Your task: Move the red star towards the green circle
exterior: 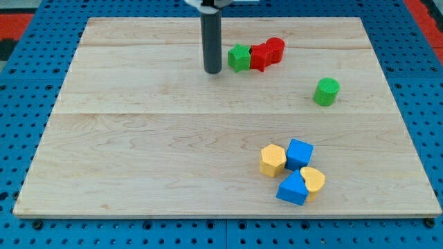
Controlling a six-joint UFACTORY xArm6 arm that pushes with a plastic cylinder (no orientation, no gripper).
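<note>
The red star [259,57] lies near the view's top, touching a green star [239,58] on its left and a red round block [275,49] on its upper right. The green circle [326,91] stands alone to the right and lower down. My tip [212,70] is on the board just left of the green star, a small gap apart, so the green star lies between my tip and the red star.
The wooden board [138,152] lies on a blue pegboard. At the view's lower right sits a cluster: a yellow hexagon [273,160], a blue cube [299,153], a blue block [293,188] and a yellow heart-like block [313,180].
</note>
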